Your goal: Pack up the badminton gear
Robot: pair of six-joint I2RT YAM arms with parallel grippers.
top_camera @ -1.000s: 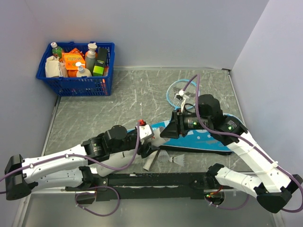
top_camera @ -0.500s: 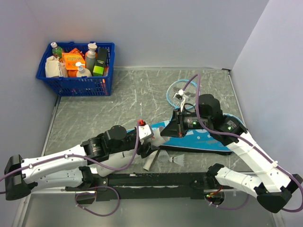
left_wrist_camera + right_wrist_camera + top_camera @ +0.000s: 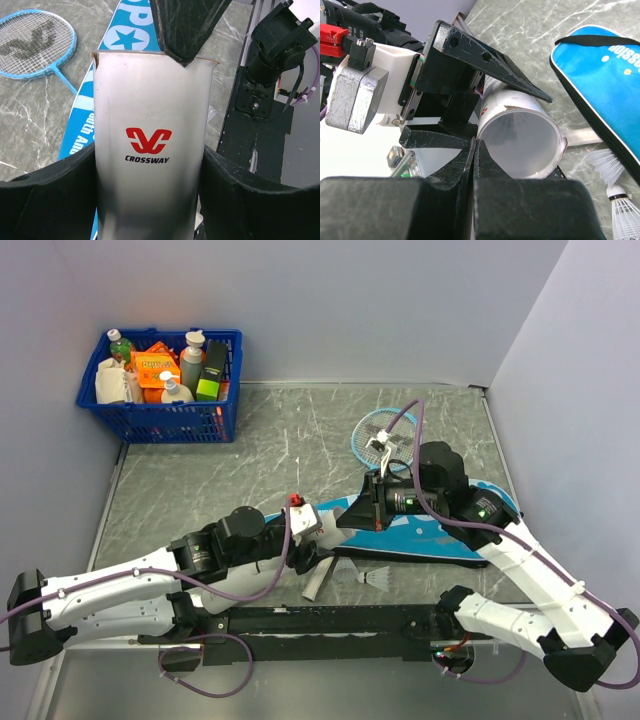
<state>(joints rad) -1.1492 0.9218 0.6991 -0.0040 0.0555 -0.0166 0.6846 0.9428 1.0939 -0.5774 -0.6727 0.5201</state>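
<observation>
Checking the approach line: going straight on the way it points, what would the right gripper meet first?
The open end of the white tube, held in the left gripper. The shut right gripper points at the rim's left edge in the right wrist view; it may already touch, depth is unclear.

The racket (image 3: 379, 431) lies behind the cover (image 3: 442, 533); the shuttlecock (image 3: 378, 580) before it, right of the tube (image 3: 150, 100).

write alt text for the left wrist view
A white tube with a red Crossway logo fills the frame, gripped by the left gripper, with the shut right gripper at its far open end. Behind lie a teal cover and a light-blue racket.
</observation>
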